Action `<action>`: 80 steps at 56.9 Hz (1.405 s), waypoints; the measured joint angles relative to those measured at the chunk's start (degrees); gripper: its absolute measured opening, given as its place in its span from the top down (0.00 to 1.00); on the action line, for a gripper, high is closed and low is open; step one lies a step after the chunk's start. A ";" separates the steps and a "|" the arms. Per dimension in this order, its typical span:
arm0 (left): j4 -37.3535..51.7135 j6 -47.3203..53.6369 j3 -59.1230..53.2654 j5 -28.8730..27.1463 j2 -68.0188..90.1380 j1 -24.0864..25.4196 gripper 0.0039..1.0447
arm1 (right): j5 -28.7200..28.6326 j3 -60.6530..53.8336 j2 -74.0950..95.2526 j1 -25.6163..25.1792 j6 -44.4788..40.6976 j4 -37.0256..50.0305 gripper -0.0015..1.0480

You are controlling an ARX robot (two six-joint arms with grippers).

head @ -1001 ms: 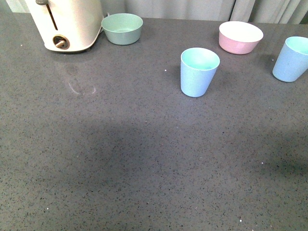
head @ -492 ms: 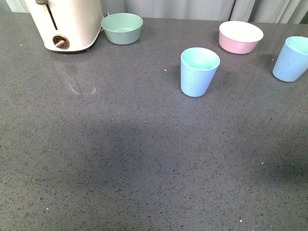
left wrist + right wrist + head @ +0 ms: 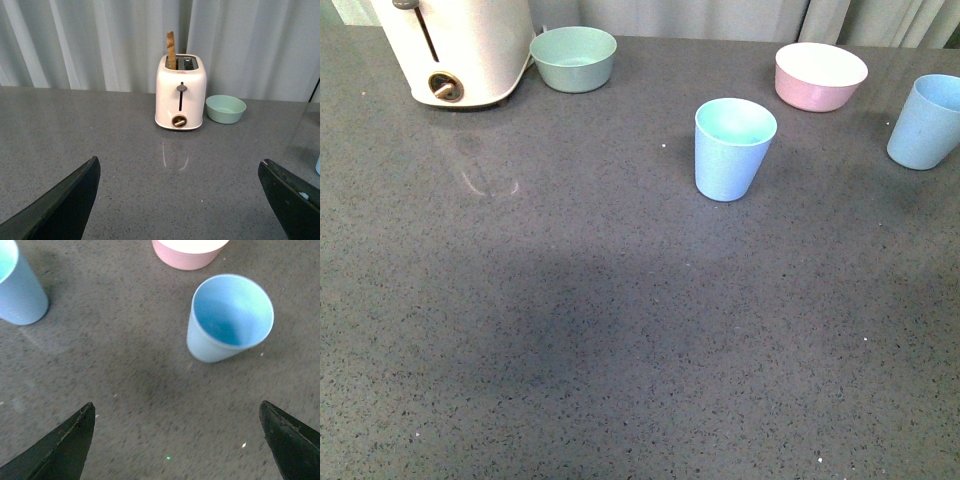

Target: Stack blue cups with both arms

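Note:
Two light blue cups stand upright on the grey counter. One cup (image 3: 732, 148) is near the middle; it also shows in the right wrist view (image 3: 17, 287). The other cup (image 3: 927, 122) stands at the right edge, and in the right wrist view (image 3: 230, 317) it lies ahead of my right gripper (image 3: 177, 412), apart from it. That gripper is open and empty, its fingertips (image 3: 80, 425) wide apart. My left gripper (image 3: 180, 167) is open and empty above bare counter, facing the toaster. Neither arm shows in the front view.
A cream toaster (image 3: 460, 50) with a slice of bread (image 3: 171, 50) stands at the back left. A pale green bowl (image 3: 574, 58) sits beside it. A pink bowl (image 3: 820, 77) sits at the back between the cups. Grey curtains hang behind the counter.
In the front view nothing on the counter has moved. The shadow at the right edge has shifted slightly.

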 joint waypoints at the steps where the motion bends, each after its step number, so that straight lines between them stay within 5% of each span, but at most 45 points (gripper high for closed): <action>1: 0.00 0.00 0.00 0.00 0.00 0.00 0.08 | 0.31 2.03 1.42 0.33 -0.66 -0.68 0.09; 14: 0.00 0.00 0.00 0.00 0.00 0.00 0.08 | 4.11 16.20 12.20 3.28 -7.69 -6.19 0.09; 37: 0.00 0.00 0.00 0.00 0.00 0.00 0.08 | 5.95 23.43 20.76 5.07 -8.39 -7.17 0.09; 54: 0.00 0.00 0.00 0.00 0.00 0.00 0.08 | 7.87 23.02 22.62 6.34 -8.68 -7.58 0.52; 66: 0.00 0.00 0.00 0.00 0.00 0.00 0.08 | 8.13 21.84 22.67 5.92 -8.17 -8.02 0.92; 80: 0.00 0.00 0.00 0.00 0.00 0.00 0.08 | 5.92 18.80 18.38 5.31 -9.94 -9.88 0.98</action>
